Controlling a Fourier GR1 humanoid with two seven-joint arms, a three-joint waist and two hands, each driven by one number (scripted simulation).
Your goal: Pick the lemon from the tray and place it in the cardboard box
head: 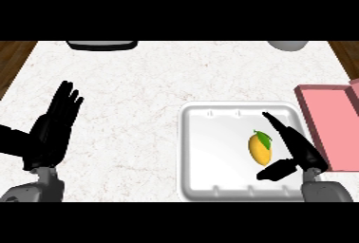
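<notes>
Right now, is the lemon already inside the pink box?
No, the lemon lies on the white tray, beside the right hand.

One lemon, one white tray, one pink box, two hands.

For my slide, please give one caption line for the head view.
Right robot hand open beside the lemon on the white tray; pink box to its right.

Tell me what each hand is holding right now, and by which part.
Nothing is held. The right hand is open over the white tray, beside the lemon, fingers not around it. The left hand rests open at the left.
</notes>
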